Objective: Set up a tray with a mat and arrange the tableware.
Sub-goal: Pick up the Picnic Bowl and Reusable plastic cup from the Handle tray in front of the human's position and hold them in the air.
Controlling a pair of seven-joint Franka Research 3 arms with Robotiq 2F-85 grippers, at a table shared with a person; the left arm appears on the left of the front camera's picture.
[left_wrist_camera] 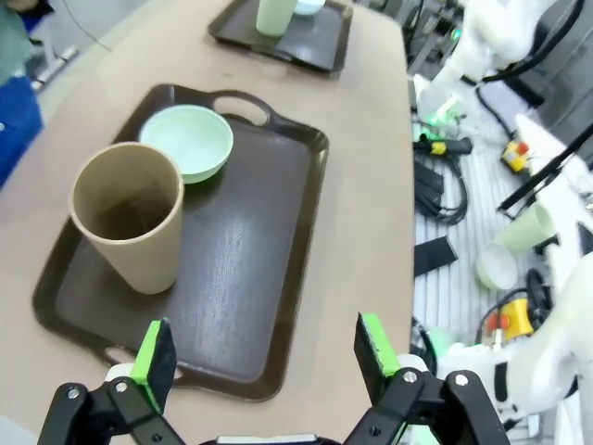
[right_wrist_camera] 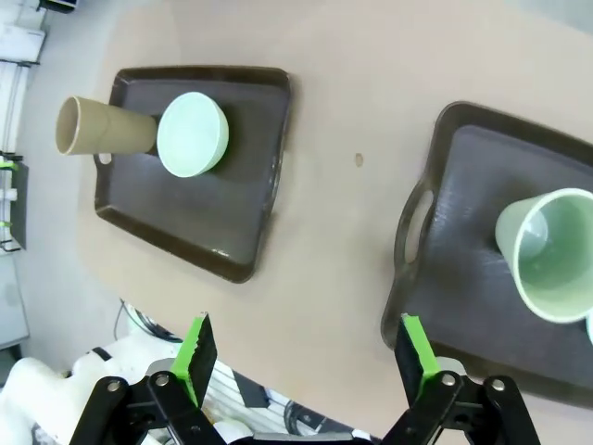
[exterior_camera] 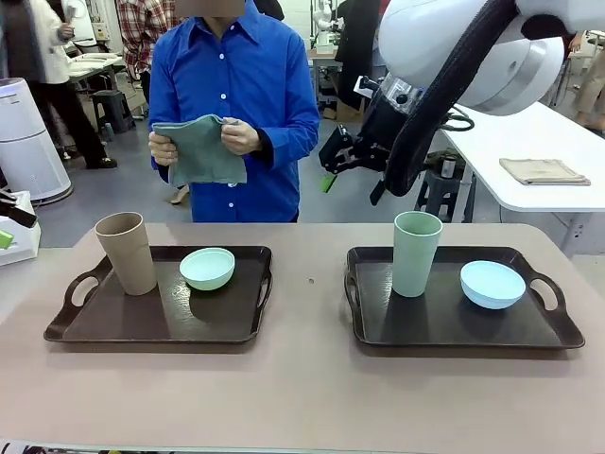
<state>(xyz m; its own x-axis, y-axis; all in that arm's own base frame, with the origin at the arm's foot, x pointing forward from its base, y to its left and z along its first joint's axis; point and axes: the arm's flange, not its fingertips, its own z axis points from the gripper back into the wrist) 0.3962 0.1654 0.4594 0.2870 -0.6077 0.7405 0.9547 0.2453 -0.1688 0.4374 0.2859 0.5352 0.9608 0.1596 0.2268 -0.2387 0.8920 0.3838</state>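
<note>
The left pincer (left_wrist_camera: pixel 266 350) is wide open and empty, hanging out past the left end of the left tray (exterior_camera: pixel 161 317). The tan cup (exterior_camera: pixel 128 253) stands at the tray's far left corner. The cup is upright, with its long axis vertical and its mouth up. The mint green bowl (exterior_camera: pixel 207 268) sits right of the cup, close beside it, hollow side up.

The right pincer (right_wrist_camera: pixel 304 362) is also spread wide and holds nothing. It hangs high over the counter (exterior_camera: pixel 302 397), above the gap between the two trays. Below it and to the right, the sage green cup (exterior_camera: pixel 416 253) stands upright on the left part of the right tray (exterior_camera: pixel 444 322), mouth up. The pale blue bowl (exterior_camera: pixel 492 284) rests right of that cup, apart from it, open side up.

At the far side of the counter a person in a blue shirt (exterior_camera: pixel 274 95) holds a folded grey-green cloth (exterior_camera: pixel 198 151) at chest height.
</note>
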